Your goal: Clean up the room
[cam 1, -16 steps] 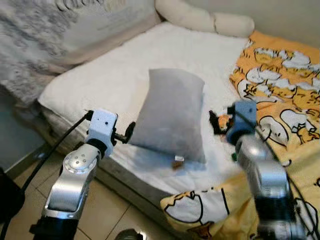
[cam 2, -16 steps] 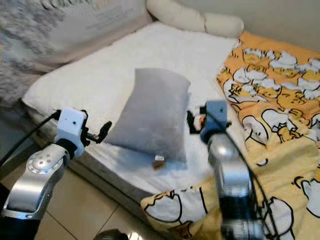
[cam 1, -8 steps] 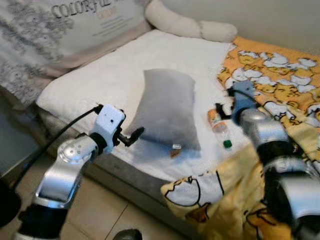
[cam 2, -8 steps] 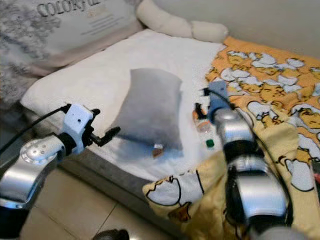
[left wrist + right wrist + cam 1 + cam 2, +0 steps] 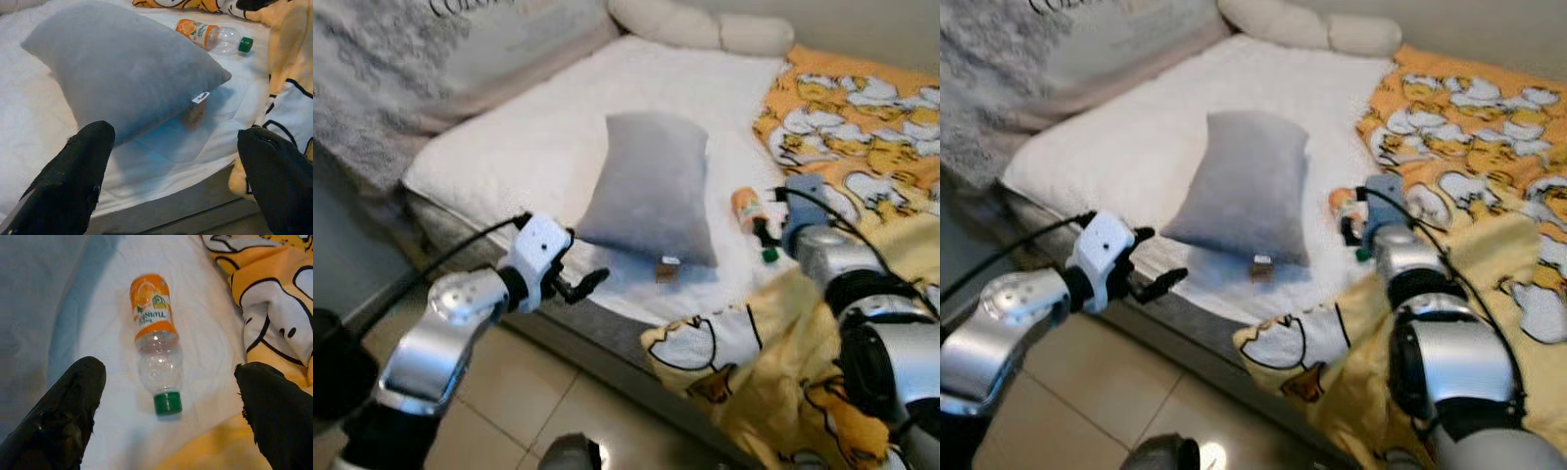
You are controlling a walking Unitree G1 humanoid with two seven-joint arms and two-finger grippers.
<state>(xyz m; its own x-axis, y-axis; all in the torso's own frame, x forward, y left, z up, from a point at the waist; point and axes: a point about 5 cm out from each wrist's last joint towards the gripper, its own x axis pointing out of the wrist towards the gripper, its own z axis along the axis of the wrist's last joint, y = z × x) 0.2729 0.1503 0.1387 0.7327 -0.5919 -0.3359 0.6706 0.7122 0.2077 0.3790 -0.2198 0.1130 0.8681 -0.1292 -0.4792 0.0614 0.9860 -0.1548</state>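
Right pincer [image 5: 166, 377] wide apart above bottle [image 5: 154, 340]; left pincer [image 5: 176, 161] apart, empty.

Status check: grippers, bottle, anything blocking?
Right gripper open above bottle, lying on white sheet. Left gripper open, facing grey pillow. Yellow blanket beside bottle.

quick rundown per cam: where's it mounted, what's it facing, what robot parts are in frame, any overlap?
Left eye, right eye: head stereo pair, looking down at the bed; both silver arms in frame.
Left wrist: looks along the open left gripper at the grey pillow.
Right wrist: looks along the open right gripper at the empty orange-label bottle lying on the white sheet.
Shared: pillow, bottle and duck blanket appear in head and left-wrist views.
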